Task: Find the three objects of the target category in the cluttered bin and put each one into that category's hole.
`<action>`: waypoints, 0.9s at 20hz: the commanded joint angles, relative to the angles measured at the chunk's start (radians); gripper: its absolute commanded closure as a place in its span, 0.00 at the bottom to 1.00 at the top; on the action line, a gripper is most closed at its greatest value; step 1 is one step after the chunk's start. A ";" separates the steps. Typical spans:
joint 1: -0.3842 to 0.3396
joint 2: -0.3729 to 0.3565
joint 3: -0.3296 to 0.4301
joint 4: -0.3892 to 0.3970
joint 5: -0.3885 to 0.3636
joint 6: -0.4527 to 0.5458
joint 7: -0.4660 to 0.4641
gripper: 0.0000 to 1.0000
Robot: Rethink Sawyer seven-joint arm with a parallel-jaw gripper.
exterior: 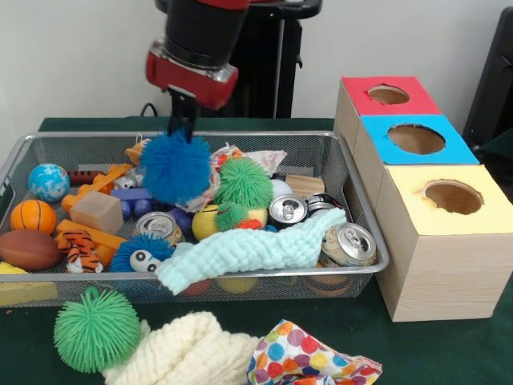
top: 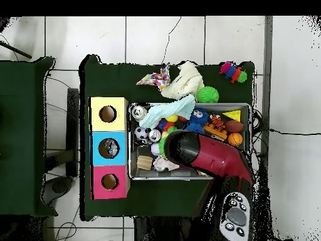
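My gripper (exterior: 183,135) comes down from above over the left middle of the wire mesh bin (exterior: 264,137) and is shut on the top of a blue fuzzy ball (exterior: 175,168), which hangs just above the clutter. Two green fuzzy balls (exterior: 244,183) lie to its right in the bin. Three boxes with round holes stand right of the bin: red (exterior: 389,95), blue (exterior: 415,139), yellow (exterior: 453,197). In the overhead view the arm (top: 210,155) covers the gripper and part of the blue ball; the bin's rim (top: 250,119) and the boxes (top: 108,147) show.
The bin also holds drink cans (exterior: 287,210), a pale blue cloth (exterior: 248,250) draped over the front rim, a basketball (exterior: 33,216), a football (exterior: 28,249), a wooden block (exterior: 96,212). In front lie a green fuzzy ball (exterior: 96,329), a cream knit cloth (exterior: 184,353), a polka-dot cloth (exterior: 309,362).
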 commanded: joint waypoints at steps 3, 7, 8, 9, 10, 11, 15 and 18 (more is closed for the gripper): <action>-0.055 -0.048 0.128 -0.104 -0.138 0.075 -0.119 1.00; -0.062 -0.056 0.139 -0.099 -0.163 0.075 -0.100 1.00; -0.063 -0.059 0.139 -0.098 -0.167 0.081 -0.095 1.00; -0.064 -0.058 0.139 -0.099 -0.172 0.081 -0.088 1.00; -0.065 -0.059 0.138 -0.097 -0.176 0.079 -0.081 1.00; -0.064 -0.055 0.138 -0.102 -0.179 0.079 -0.072 1.00; -0.056 -0.052 0.124 -0.093 -0.183 0.060 -0.019 1.00; -0.053 -0.056 0.116 -0.067 -0.182 0.032 0.020 1.00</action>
